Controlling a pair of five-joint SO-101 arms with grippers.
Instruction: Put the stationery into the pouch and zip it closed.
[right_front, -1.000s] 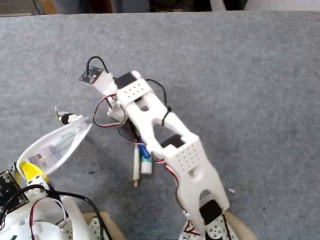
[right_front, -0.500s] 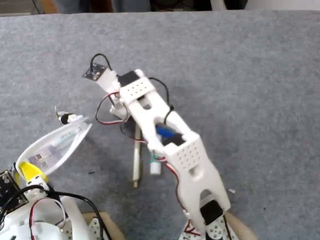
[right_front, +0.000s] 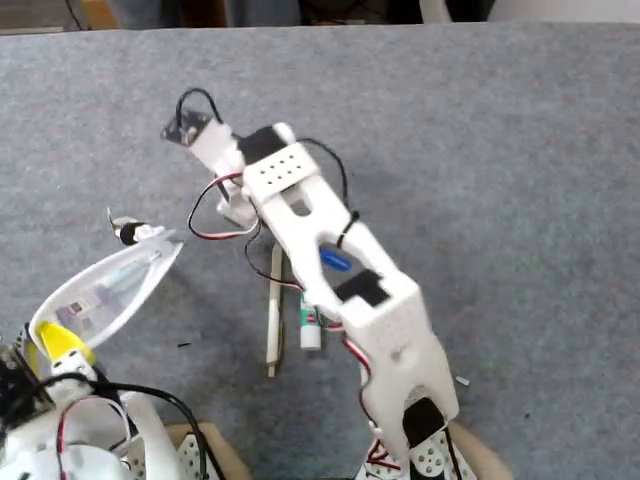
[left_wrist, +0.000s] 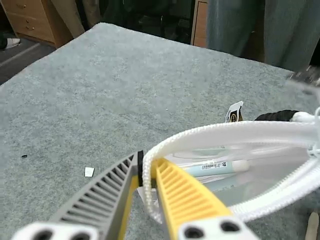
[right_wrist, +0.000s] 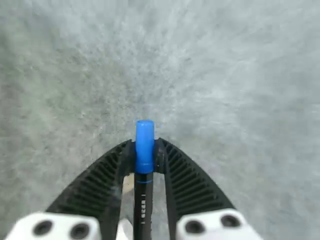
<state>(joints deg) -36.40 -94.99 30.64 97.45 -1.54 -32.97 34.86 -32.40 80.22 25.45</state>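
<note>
The pouch (right_front: 108, 288) lies open at the lower left of the high view, a clear, white-edged case on the grey table (right_front: 500, 150), with its zipper pull (right_front: 128, 232) at the far end. The left gripper (left_wrist: 145, 172) sits at the pouch's near end, its grey and yellow fingers pressed together on the white zipper rim. In the high view its yellow finger (right_front: 58, 342) shows at the pouch's lower tip. The right arm (right_front: 350, 290) rises from the bottom edge of the high view and stretches diagonally toward the upper left, with its wrist bent over the middle of the table. The right gripper (right_wrist: 144, 144) pinches a pen (right_wrist: 144, 137) just below its blue cap, the black barrel running back between the ribbed fingers and the cap poking out past the tips. In the high view the blue cap (right_front: 335, 261) shows through a gap in the arm's frame. A second ago that blue end lay down on the table beside the white tube (right_front: 310, 328); it has since been lifted clear, and the arm has raised. The white tube and the wooden pencil (right_front: 273, 320) remain on the table, side by side under the arm. Through the pouch's clear wall a pale pen-like item (left_wrist: 215, 166) already lies inside, and the mouth gapes wide.
</note>
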